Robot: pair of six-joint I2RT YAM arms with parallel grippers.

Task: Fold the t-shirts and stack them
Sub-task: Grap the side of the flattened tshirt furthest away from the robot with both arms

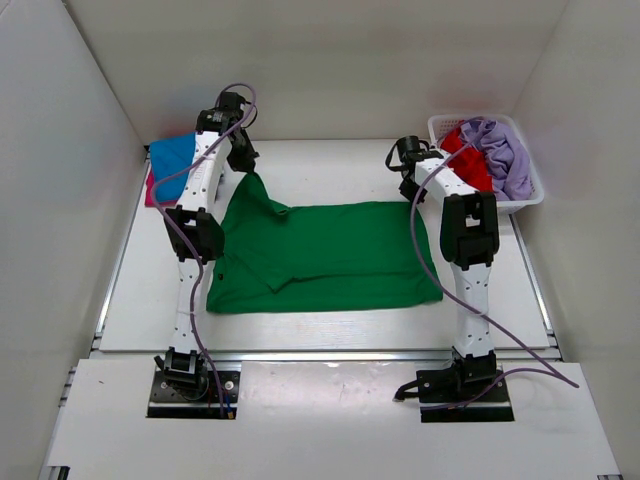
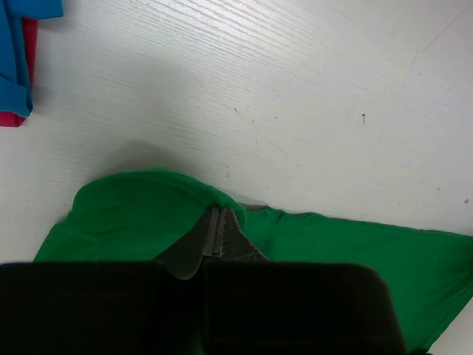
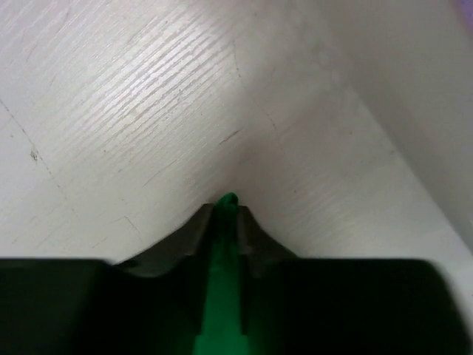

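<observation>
Green t-shirt (image 1: pixel 330 262) lay spread across the middle of the surface (image 1: pixel 320 165), its 11 o'clock corner lifted — the left fingers (image 2: pixel 214 231) were clamped tight on that cloth. The right fingers (image 3: pixel 235 222) pinched its 1 o'clock corner. At 10 o'clock a blue t-shirt (image 1: pixel 172 153) sat on a pink t-shirt (image 1: pixel 150 190) — at 2 o'clock a basket (image 1: pixel 522 205) held a red t-shirt (image 1: pixel 470 165) and a lilac t-shirt (image 1: pixel 505 155).

Readable txt: none I can make out, all 3 cams.
Green tee (image 1: pixel 330 260): plain, no print.
Basket (image 1: pixel 520 206): no label legible.
Desk (image 1: pixel 330 170): only scuffs, no markings I can read.
</observation>
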